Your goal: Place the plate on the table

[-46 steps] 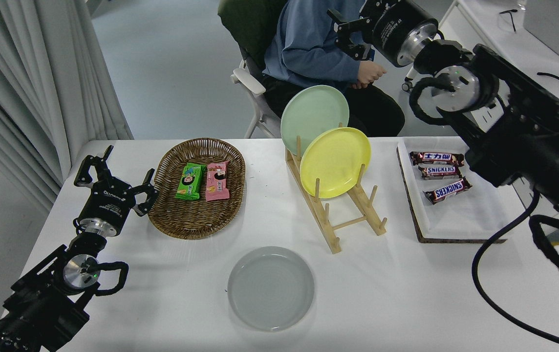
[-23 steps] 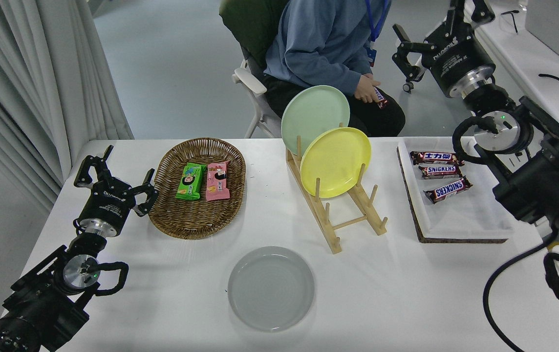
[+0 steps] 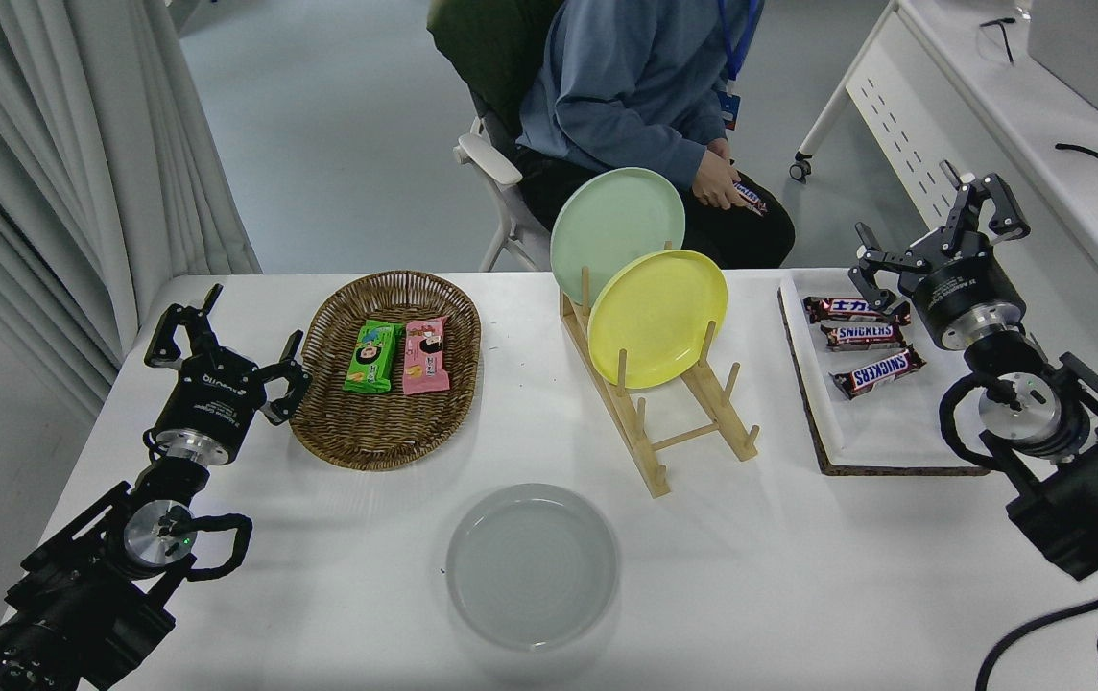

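The round, pale grey-white plate (image 3: 532, 566) is seen lying flat on the large white counter (image 3: 779, 576), well apart from both end effectors, nearer the camera than either. The right end effector (image 3: 938, 230) is held with its fingers spread and empty, just beside the far right corner of the white tray (image 3: 904, 427) of chocolate bars. The left end effector (image 3: 223, 341) is parked with fingers spread, just left of the brown wicker basket (image 3: 386, 422).
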Available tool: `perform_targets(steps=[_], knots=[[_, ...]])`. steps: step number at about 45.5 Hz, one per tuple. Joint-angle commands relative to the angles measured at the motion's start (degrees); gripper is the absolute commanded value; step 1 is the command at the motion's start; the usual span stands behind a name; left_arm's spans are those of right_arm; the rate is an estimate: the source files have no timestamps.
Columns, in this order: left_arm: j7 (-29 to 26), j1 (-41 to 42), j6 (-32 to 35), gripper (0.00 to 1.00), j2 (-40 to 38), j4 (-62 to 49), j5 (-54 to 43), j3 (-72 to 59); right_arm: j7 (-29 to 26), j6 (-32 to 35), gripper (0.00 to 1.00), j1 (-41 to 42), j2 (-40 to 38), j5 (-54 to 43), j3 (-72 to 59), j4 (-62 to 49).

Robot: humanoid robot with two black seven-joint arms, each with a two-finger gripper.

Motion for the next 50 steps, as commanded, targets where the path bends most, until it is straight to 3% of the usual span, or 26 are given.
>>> perform_targets(steps=[1, 50], knots=[[0.0, 0.0, 0.01, 1.0, 0.0, -0.05, 0.0, 0.0, 0.23, 0.3, 1.0, -3.08, 2.05, 0.34, 2.04, -4.71], [0.0, 0.0, -0.07, 1.0, 0.0, 0.04, 0.0, 0.0, 2.08, 7.24, 1.0, -4.49, 6.45, -0.01, 0.55, -4.1]])
